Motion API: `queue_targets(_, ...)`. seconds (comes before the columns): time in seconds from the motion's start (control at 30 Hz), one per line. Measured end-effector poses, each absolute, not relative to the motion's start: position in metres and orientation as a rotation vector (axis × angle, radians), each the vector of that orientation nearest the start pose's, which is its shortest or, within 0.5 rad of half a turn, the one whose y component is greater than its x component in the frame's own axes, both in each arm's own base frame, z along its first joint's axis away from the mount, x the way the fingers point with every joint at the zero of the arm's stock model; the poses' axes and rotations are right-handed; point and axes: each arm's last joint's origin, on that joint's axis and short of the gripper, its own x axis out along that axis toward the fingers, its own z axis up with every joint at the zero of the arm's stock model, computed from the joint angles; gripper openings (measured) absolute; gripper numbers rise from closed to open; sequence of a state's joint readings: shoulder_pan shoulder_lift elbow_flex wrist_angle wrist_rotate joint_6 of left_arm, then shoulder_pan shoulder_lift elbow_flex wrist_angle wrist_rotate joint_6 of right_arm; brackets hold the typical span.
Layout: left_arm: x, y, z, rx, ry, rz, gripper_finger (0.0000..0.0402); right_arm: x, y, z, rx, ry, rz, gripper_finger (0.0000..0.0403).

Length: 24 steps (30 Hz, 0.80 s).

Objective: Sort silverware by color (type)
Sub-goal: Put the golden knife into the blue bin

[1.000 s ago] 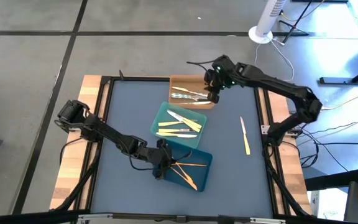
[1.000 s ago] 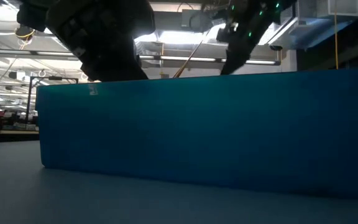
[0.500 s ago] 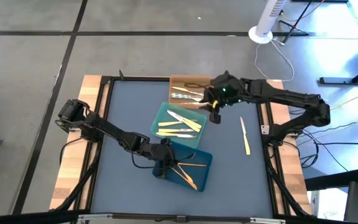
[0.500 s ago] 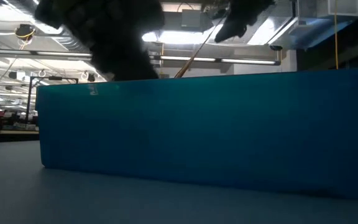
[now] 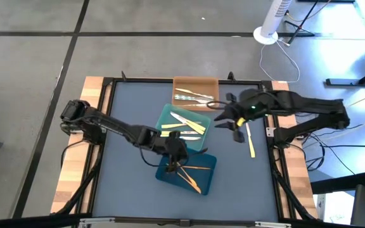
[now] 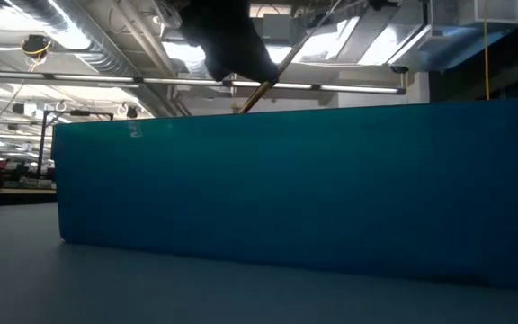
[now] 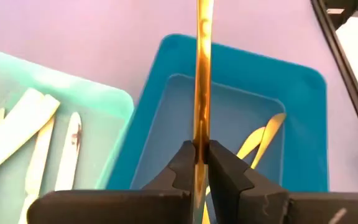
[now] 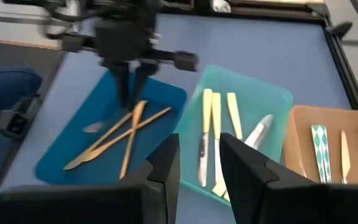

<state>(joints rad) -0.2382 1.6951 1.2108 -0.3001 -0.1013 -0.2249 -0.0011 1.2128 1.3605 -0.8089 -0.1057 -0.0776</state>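
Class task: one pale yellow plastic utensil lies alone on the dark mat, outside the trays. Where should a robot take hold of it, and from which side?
Grip the pale yellow plastic utensil near mid-length, coming straight down from above with the jaws across its narrow width. It lies flat and slim on the dark mat, with bare mat on both long sides, so a level approach would probably only push it along.

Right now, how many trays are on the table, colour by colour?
Brown tray: 1
Teal-green tray: 1
Blue tray: 1
Total: 3
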Motion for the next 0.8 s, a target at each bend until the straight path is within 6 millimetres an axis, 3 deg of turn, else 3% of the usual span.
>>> queue_targets(0.2, 0.365, -0.079, 0.241, -0.1, 0.779, -0.042, 0.0021, 0.211, 0.012, 0.404, -0.054, 0.582, 0.164, 0.0104)
queue_targets(0.33, 0.38, -0.083, 0.228, -0.1, 0.843, -0.081, 0.002, 0.2, 0.011, 0.41, -0.06, 0.548, 0.145, 0.0104)
queue_targets(0.6, 0.406, -0.09, 0.212, -0.027, 1.031, -0.115, 0.0019, 0.192, 0.009, 0.409, -0.066, 0.586, 0.12, 0.0104)
queue_targets(0.8, 0.411, -0.093, 0.192, -0.038, 1.173, -0.163, 0.0019, 0.189, 0.009, 0.406, -0.062, 0.619, 0.118, 0.0104)
